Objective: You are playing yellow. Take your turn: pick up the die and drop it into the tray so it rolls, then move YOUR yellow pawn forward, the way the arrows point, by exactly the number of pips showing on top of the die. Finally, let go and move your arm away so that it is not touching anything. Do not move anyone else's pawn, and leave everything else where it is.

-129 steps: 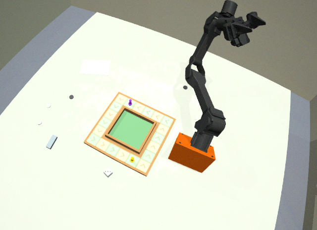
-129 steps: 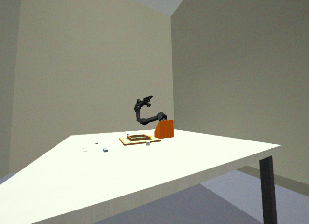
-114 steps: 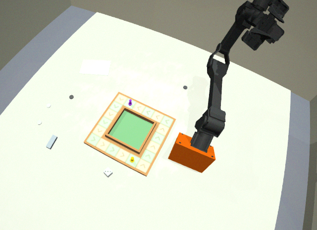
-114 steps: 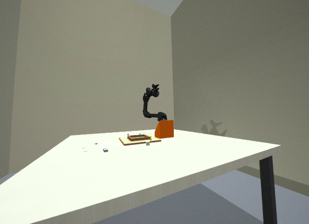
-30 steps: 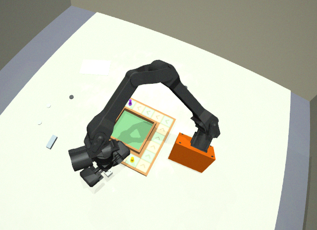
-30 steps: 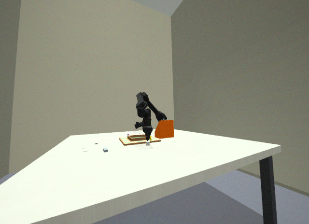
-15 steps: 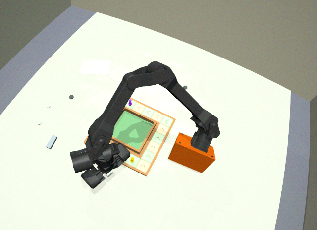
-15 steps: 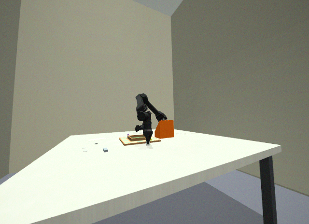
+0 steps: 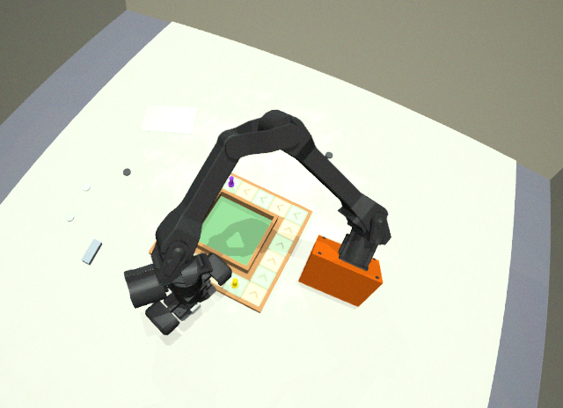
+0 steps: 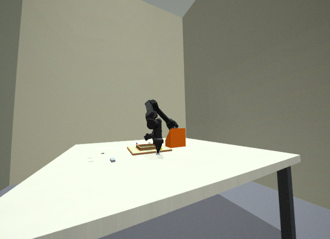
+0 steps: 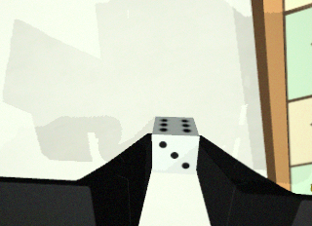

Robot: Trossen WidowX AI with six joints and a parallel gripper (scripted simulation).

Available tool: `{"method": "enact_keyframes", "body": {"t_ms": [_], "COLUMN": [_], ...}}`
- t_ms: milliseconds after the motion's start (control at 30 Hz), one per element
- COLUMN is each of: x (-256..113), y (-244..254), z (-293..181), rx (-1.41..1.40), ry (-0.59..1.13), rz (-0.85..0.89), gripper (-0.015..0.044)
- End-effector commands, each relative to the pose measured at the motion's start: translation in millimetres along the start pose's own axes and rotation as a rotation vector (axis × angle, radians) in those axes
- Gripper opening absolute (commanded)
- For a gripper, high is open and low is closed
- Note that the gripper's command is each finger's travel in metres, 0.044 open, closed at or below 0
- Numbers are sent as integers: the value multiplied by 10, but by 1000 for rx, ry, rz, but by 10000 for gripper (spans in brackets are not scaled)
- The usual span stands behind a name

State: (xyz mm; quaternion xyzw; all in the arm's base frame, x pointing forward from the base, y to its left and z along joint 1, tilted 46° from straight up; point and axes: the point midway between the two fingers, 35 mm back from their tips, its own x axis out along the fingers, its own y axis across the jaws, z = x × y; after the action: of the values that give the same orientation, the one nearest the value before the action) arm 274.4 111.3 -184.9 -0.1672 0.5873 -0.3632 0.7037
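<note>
My gripper (image 10: 158, 153) (image 11: 174, 140) is shut on the white die (image 11: 168, 160), low at the table just outside the board's edge. In the wrist view the die shows three pips on the side facing the camera and six on the far face. In the top view the die (image 9: 194, 308) is mostly hidden by the fingers. The yellow pawn (image 9: 235, 283) stands on a green square, one square from the board's near corner. The tray (image 9: 262, 241) with its green floor sits in the middle of the board (image 9: 285, 260). Nothing is seen lying in it.
A purple pawn (image 9: 231, 182) stands on the board's far side. A grey-blue block (image 9: 91, 251) (image 10: 112, 159), dark discs (image 9: 127, 171) (image 9: 329, 155), pale discs (image 9: 86, 187) (image 9: 70, 218) and a white sheet (image 9: 169, 119) lie around. The orange base (image 9: 340, 272) (image 10: 176, 138) stands beside the board.
</note>
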Motion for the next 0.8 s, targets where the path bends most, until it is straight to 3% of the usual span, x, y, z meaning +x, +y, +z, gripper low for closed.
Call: {"method": "enact_keyframes", "body": {"t_ms": [0, 400, 767], "x": [-219, -1167, -1164], "y": [35, -24, -191], "z": [33, 61, 182], "rx": [4, 3, -185], "ry": [-3, -1, -1], "rz": [8, 10, 14], "gripper": [0, 0, 0]}}
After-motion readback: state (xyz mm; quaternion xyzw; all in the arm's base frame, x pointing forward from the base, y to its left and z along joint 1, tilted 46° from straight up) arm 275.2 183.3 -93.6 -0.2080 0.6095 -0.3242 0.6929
